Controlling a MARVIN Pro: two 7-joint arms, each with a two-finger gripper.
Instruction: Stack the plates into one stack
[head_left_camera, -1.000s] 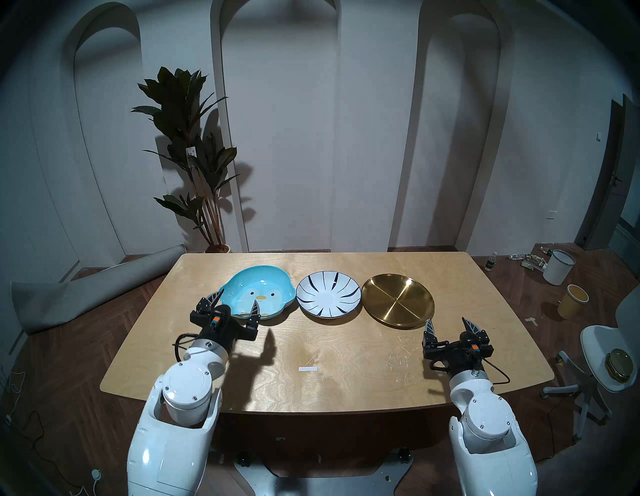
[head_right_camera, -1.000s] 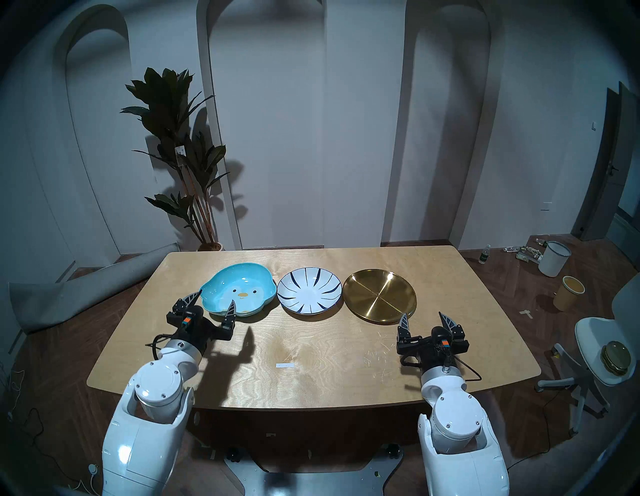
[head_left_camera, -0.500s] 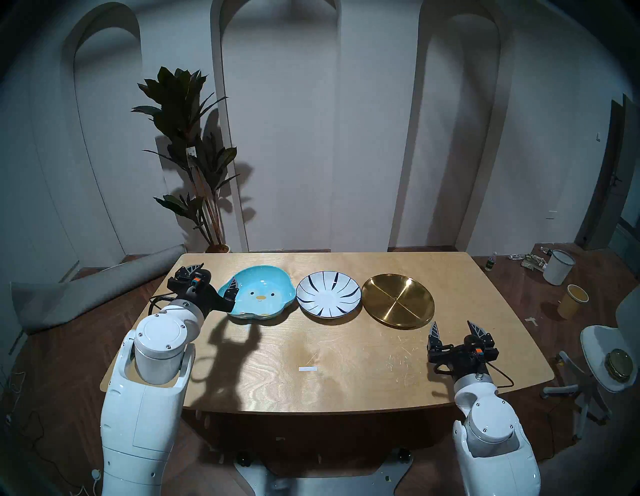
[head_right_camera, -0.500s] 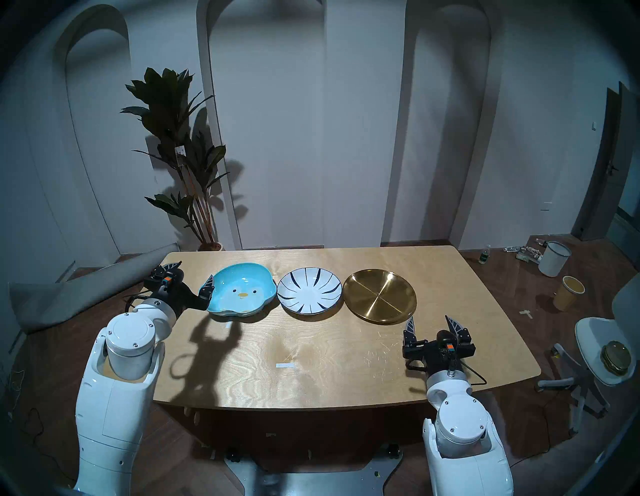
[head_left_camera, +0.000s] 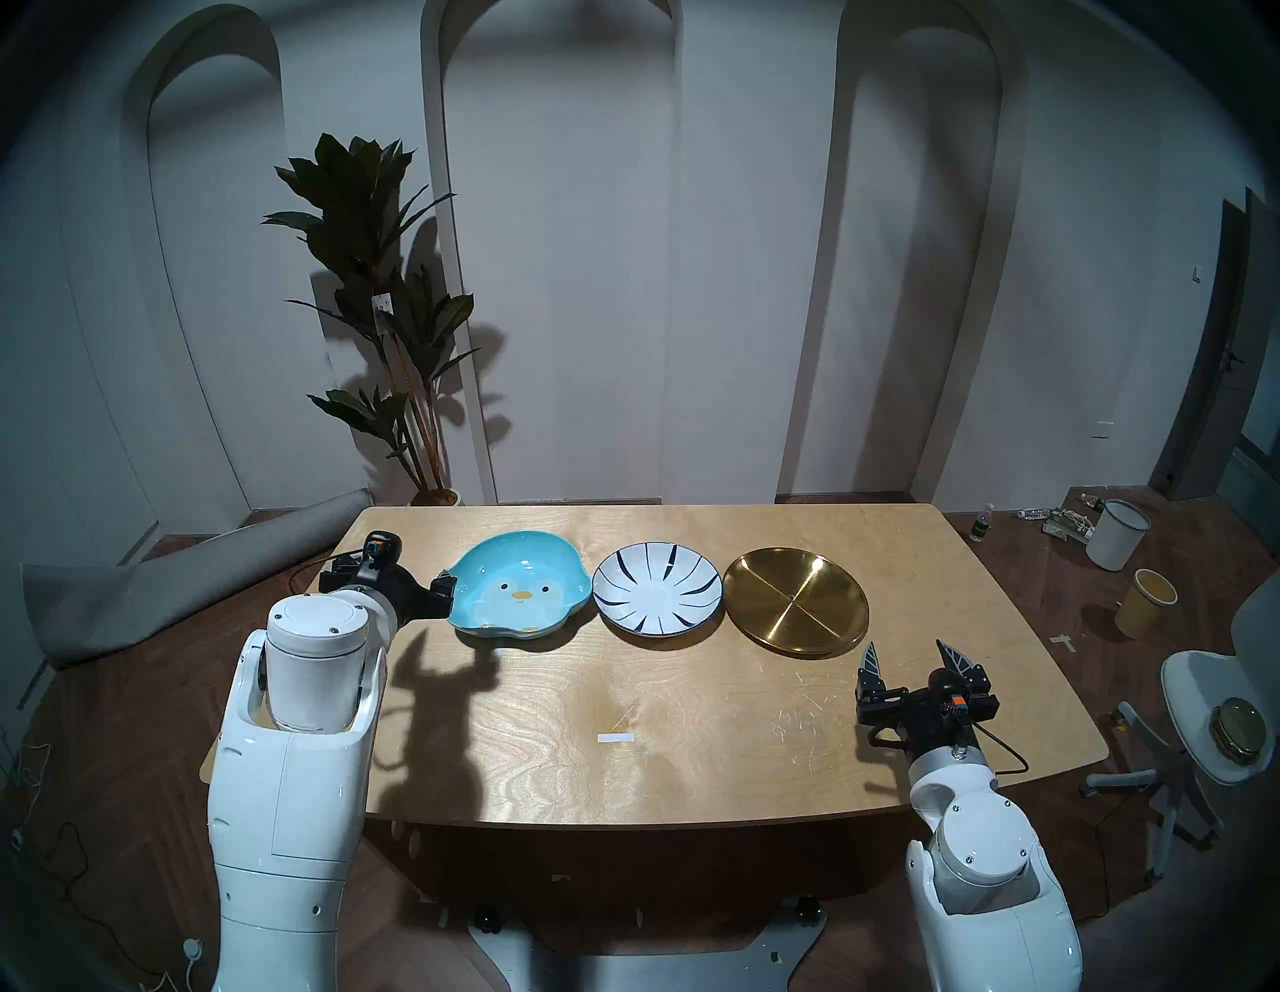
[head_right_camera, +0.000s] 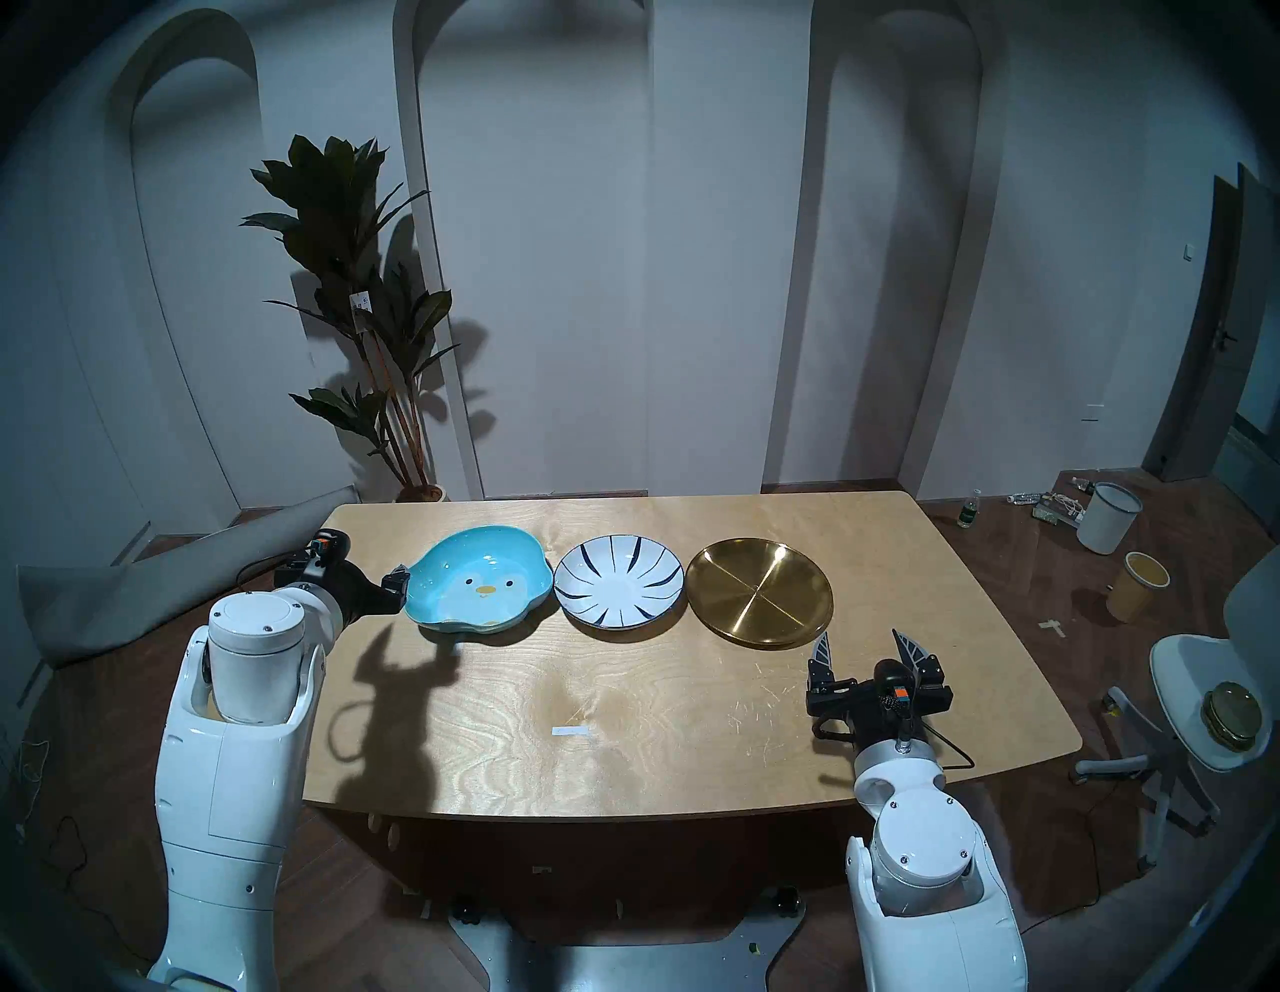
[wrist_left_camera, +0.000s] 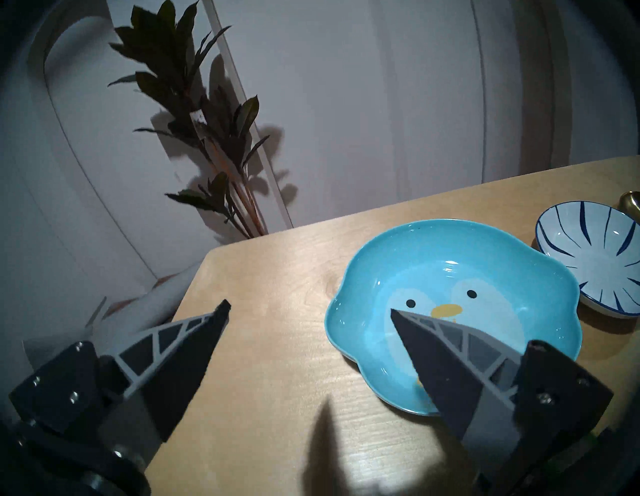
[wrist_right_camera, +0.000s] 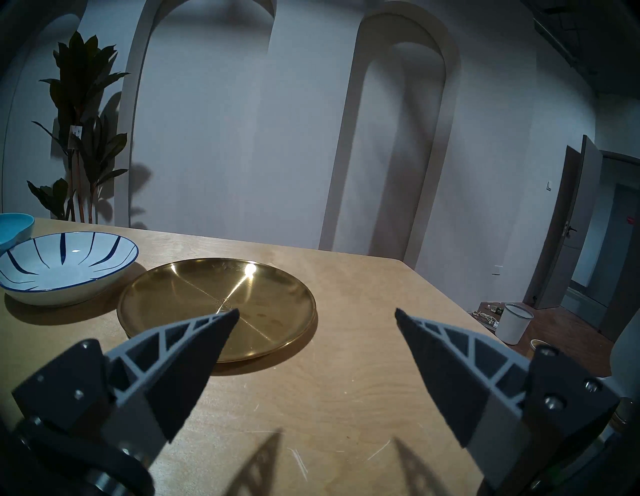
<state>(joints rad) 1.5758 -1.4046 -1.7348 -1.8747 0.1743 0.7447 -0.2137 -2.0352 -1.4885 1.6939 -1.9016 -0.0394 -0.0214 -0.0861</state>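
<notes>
Three plates lie in a row on the wooden table (head_left_camera: 692, 762): turquoise penguin plate (head_left_camera: 519, 589), striped white plate (head_left_camera: 658, 587), gold plate (head_left_camera: 796, 601), none stacked. Left gripper (wrist_left_camera: 308, 308), fingers spread and empty, hovers at the penguin plate's left edge; right gripper (wrist_right_camera: 317, 313), likewise spread, hangs near the gold plate.

We see a light wood table (head_left_camera: 692, 762) w/ a small white paper strip (head_left_camera: 616, 738) near its front edge. Behind it, far left, a tall dark-leaved potted plant (head_left_camera: 377, 277). On the floor at right: a white bucket (head_left_camera: 1116, 544), a yellow paper cup (head_left_camera: 1144, 603).
</notes>
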